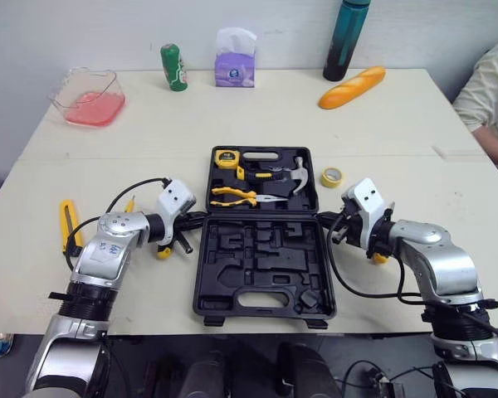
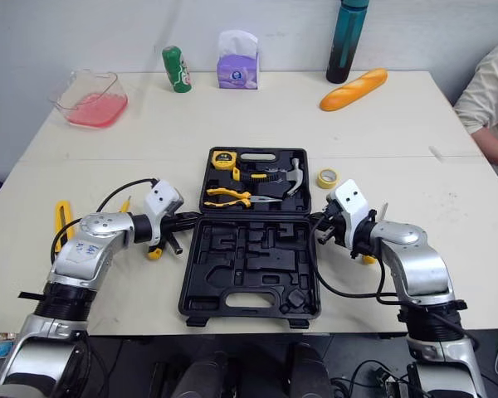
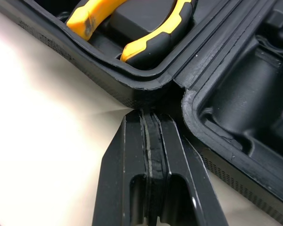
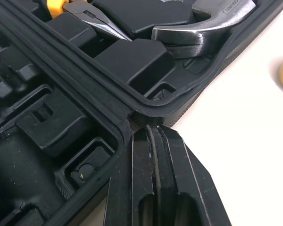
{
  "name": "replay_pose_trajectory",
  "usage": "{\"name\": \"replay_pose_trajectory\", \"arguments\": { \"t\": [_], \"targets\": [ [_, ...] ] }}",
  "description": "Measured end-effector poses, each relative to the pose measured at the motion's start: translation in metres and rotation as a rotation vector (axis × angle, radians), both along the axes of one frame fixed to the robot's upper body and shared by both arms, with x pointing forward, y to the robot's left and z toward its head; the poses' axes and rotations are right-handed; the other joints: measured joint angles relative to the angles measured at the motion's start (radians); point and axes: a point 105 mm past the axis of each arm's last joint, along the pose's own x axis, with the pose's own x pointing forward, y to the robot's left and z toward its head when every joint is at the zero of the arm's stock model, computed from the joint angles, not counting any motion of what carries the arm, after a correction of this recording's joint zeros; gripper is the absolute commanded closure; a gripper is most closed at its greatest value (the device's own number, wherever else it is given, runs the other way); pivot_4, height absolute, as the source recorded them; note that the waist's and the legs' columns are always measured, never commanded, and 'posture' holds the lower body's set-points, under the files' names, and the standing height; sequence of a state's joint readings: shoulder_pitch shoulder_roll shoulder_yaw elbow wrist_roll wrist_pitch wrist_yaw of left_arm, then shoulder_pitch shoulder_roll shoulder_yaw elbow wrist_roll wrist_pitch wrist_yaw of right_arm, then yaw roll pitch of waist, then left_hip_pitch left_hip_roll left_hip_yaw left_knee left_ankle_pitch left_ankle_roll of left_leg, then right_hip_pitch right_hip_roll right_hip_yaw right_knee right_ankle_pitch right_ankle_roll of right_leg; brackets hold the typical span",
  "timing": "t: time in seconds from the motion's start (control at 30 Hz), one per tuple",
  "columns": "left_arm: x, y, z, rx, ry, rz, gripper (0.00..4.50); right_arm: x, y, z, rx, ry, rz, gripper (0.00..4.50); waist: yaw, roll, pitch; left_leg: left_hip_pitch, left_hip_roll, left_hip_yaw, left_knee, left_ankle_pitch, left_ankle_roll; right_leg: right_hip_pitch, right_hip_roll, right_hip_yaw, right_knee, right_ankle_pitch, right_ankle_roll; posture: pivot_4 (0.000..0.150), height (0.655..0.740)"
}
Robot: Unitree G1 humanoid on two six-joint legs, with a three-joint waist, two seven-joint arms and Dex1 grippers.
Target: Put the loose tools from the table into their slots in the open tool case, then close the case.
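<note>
The black tool case (image 1: 266, 311) lies open mid-table. Its far half holds a tape measure (image 1: 226, 157), yellow pliers (image 1: 232, 196) and a hammer (image 1: 295, 176); the near half shows bare moulded recesses. My left gripper (image 1: 199, 219) is shut, its tip (image 3: 148, 115) touching the case's left hinge corner. My right gripper (image 1: 327, 220) is shut too, tip (image 4: 151, 129) at the right hinge corner. Loose on the table lie a yellow utility knife (image 1: 66, 222), a yellow tape roll (image 1: 331, 176) and a yellow-handled tool (image 1: 164, 249) under my left wrist.
Along the far edge stand a pink container (image 1: 87, 98), a green can (image 1: 173, 67), a tissue pack (image 1: 235, 58), a teal bottle (image 1: 346, 39) and a baguette (image 1: 352, 87). A person's sleeve (image 1: 491, 91) shows at the right edge.
</note>
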State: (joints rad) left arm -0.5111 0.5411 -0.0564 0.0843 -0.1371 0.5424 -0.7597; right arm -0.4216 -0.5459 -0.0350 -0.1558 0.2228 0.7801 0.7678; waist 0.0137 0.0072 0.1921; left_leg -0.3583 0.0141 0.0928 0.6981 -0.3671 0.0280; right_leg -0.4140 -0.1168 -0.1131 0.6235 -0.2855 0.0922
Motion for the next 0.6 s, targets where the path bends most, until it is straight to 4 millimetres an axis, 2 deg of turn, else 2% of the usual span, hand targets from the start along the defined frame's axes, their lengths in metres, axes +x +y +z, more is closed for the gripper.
{"name": "replay_pose_trajectory", "arguments": {
  "t": [0.07,0.17,0.23,0.33,0.43,0.53,0.6],
  "targets": [
    [-0.003,0.002,0.003,-0.021,-0.012,0.003,4.50,-0.006,-0.005,0.003,-0.010,0.004,-0.014,4.45,0.003,0.000,0.000,-0.001,0.000,-0.001,0.000,0.000,0.000,-0.001,0.000,0.002,-0.001,0.000,0.000,0.150,0.7400],
    [-0.022,0.019,0.023,-0.134,-0.045,-0.006,4.50,-0.021,-0.027,0.015,0.016,0.009,-0.058,4.45,0.003,0.000,0.000,-0.004,0.001,-0.001,-0.001,-0.001,0.000,-0.002,0.000,0.001,-0.002,0.000,0.000,0.150,0.7400],
    [-0.052,0.032,0.044,-0.258,-0.050,-0.054,4.50,-0.041,-0.044,0.026,0.066,0.017,-0.066,4.45,-0.001,0.000,0.000,-0.005,0.002,-0.002,-0.001,-0.002,0.000,-0.003,-0.001,0.001,-0.004,0.000,0.000,0.150,0.7400],
    [-0.080,0.061,0.051,-0.310,-0.021,-0.017,4.50,-0.069,-0.066,0.029,0.098,0.061,-0.073,4.45,-0.001,0.000,0.000,0.000,0.002,-0.002,-0.001,-0.002,0.000,0.002,-0.001,0.001,-0.005,0.000,0.000,0.150,0.7400],
    [-0.098,0.101,0.040,-0.333,0.038,0.124,3.66,-0.088,-0.094,0.031,0.100,0.093,-0.133,3.61,-0.002,0.000,0.000,0.006,0.002,0.000,-0.001,-0.004,0.001,0.006,-0.002,0.004,-0.007,0.000,0.000,0.150,0.7400],
    [-0.114,0.156,0.031,-0.327,0.076,0.310,2.20,-0.102,-0.128,0.036,0.084,0.118,-0.222,2.01,-0.002,-0.001,0.000,0.006,0.003,0.000,-0.001,-0.006,0.001,0.004,-0.003,0.006,-0.007,-0.001,-0.001,0.150,0.7400],
    [-0.125,0.189,0.036,-0.312,0.079,0.398,1.30,-0.109,-0.148,0.036,0.055,0.136,-0.254,1.00,-0.003,-0.002,0.001,0.005,0.003,0.001,-0.002,-0.007,0.000,0.002,-0.004,0.006,-0.007,-0.001,-0.002,0.150,0.7400]
  ]
}}
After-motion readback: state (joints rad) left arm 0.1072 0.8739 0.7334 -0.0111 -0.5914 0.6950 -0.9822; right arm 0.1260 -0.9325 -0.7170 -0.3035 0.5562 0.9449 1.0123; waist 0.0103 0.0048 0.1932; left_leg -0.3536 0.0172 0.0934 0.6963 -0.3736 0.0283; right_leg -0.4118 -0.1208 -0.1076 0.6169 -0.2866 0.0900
